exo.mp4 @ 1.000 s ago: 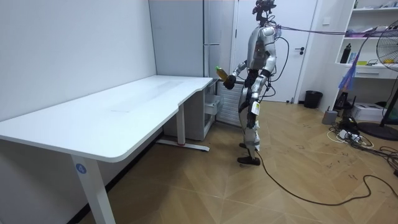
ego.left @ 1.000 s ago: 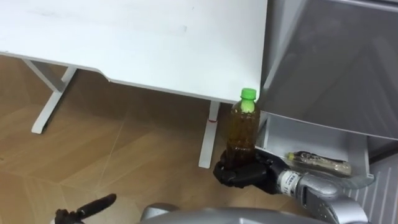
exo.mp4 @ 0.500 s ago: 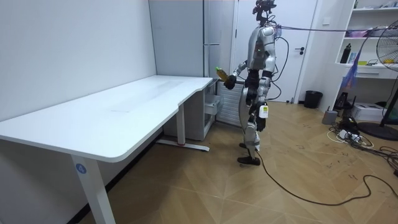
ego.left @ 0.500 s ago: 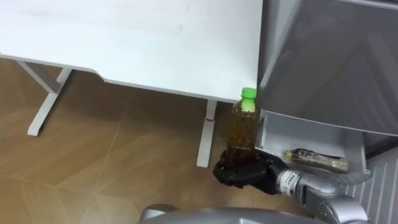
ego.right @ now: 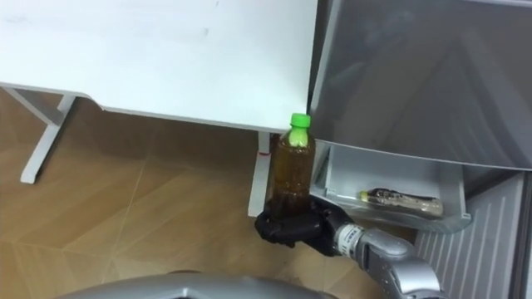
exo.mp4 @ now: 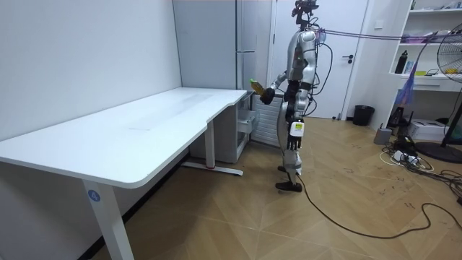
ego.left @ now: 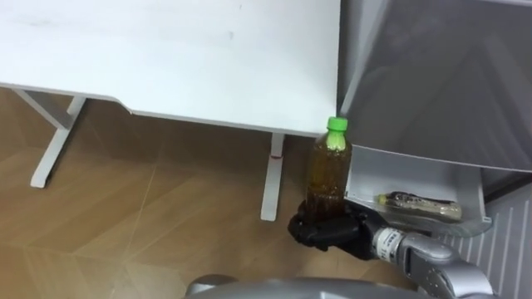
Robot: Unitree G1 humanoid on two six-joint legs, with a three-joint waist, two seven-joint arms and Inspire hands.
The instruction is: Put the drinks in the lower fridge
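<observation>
Amber drink fills the green-capped bottle [ego.left: 327, 170], held upright just in front of the fridge [ego.left: 432, 75]. The right hand [ego.left: 328, 231] has its dark fingers curled round the bottle's base. Under the fridge's grey front its lower drawer [ego.left: 399, 173] stands pulled out, and a second bottle [ego.left: 418, 203] lies on its side inside; the print on its wrapper is too small to read. A white desk [ego.left: 166, 58] meets the fridge's side, its leg beside the held bottle. The room view adds the robot upright before the fridge, its left hand [exo.mp4: 294, 130] low by the thigh, and, well away from the fridge, a bin [exo.mp4: 363, 114] and a fan [exo.mp4: 451, 58].
</observation>
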